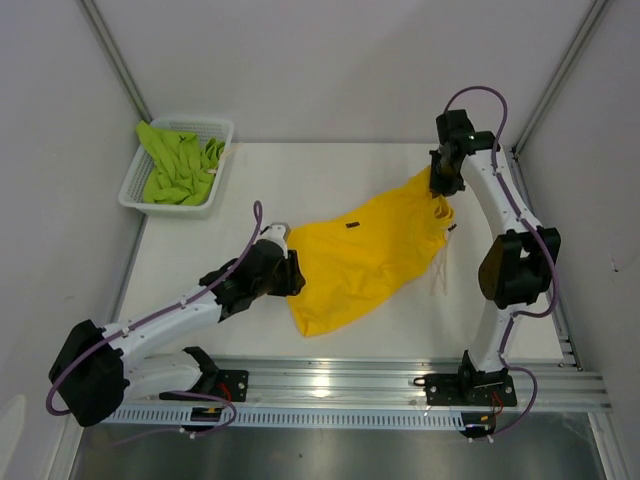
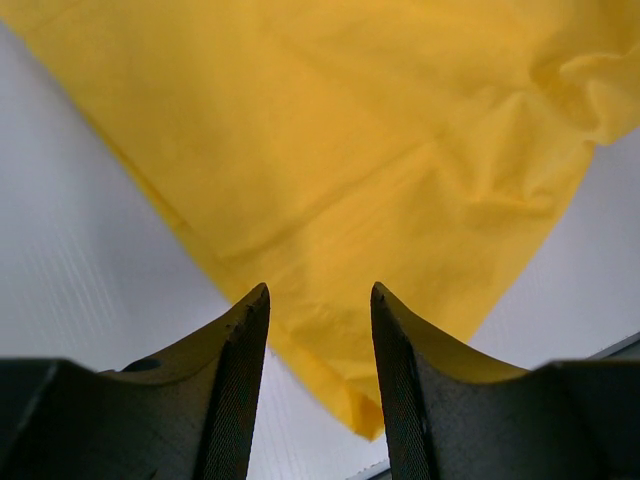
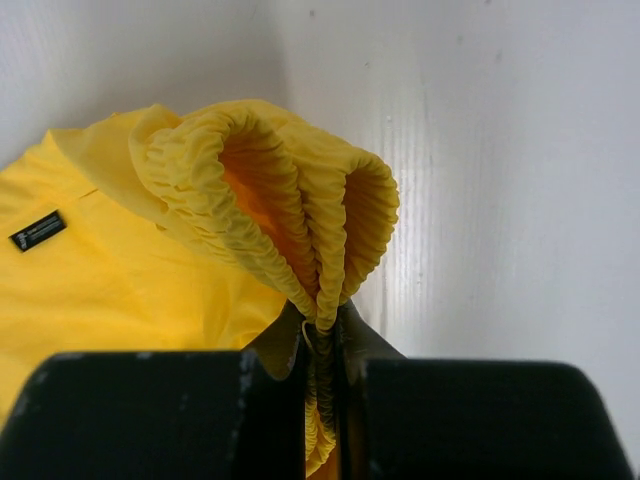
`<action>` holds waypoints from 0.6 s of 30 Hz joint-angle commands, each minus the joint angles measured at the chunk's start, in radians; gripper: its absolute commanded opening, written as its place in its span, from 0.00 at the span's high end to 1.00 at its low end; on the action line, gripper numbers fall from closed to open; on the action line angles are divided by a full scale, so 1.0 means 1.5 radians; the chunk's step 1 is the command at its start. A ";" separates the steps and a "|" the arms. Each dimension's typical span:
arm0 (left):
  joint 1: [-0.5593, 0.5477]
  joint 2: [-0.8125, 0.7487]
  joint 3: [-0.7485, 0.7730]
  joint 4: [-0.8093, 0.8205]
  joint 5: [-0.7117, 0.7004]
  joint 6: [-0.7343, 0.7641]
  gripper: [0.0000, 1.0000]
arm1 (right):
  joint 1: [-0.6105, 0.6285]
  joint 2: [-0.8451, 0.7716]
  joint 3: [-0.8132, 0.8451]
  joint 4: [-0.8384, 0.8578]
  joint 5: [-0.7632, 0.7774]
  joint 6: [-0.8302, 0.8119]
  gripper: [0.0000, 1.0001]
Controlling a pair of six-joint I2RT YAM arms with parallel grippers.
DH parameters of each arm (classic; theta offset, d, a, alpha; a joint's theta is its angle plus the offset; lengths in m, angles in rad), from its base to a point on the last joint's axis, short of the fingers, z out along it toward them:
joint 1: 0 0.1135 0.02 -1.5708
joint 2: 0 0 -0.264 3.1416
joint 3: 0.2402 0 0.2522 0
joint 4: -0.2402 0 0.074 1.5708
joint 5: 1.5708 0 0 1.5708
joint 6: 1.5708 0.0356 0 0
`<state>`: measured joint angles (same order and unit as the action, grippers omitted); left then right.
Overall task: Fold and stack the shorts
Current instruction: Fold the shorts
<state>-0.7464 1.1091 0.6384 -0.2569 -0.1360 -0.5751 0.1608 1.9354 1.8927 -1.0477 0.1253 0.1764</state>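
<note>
The bright yellow shorts (image 1: pixel 370 255) lie spread across the middle of the table, with a white drawstring (image 1: pixel 440 272) trailing at their right. My right gripper (image 1: pixel 440 182) holds their far right corner lifted. In the right wrist view it (image 3: pixel 322 315) is shut on the gathered elastic waistband (image 3: pixel 300 180). My left gripper (image 1: pixel 293 272) sits at the shorts' left edge. Its jaws (image 2: pixel 320 295) stand open, and the yellow fabric (image 2: pixel 380 150) with a hem corner lies beneath and beyond them, ungripped. The lime green shorts (image 1: pixel 180 165) lie crumpled in the basket.
The white mesh basket (image 1: pixel 134 196) stands at the far left corner of the table. A metal rail (image 1: pixel 400 380) runs along the near edge, and grey walls close in on both sides. A small black label (image 3: pixel 37 230) is on the yellow fabric.
</note>
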 commanded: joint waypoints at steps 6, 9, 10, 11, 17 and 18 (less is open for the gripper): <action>0.030 0.006 -0.032 0.011 0.043 0.003 0.52 | 0.086 -0.097 0.047 -0.049 0.107 -0.014 0.99; 0.031 0.027 -0.053 0.045 0.058 -0.005 0.52 | 0.127 -0.098 0.043 -0.056 0.143 0.000 0.99; 0.031 0.034 -0.070 0.056 0.061 -0.011 0.52 | 0.155 -0.096 0.043 -0.059 0.170 0.004 0.99; 0.031 0.039 -0.076 0.076 0.065 -0.013 0.53 | 0.170 -0.090 0.046 -0.063 0.183 0.013 1.00; 0.031 0.078 -0.132 0.132 0.052 -0.021 0.59 | 0.271 -0.065 0.070 -0.089 0.238 0.057 1.00; 0.031 0.078 -0.137 0.138 0.048 -0.023 0.59 | 0.284 -0.057 0.072 -0.095 0.250 0.070 1.00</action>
<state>-0.7082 1.2213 0.4587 -0.1333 -0.0643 -0.5873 0.5404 1.8336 1.9408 -1.1591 0.4164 0.2234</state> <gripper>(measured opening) 0.414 0.065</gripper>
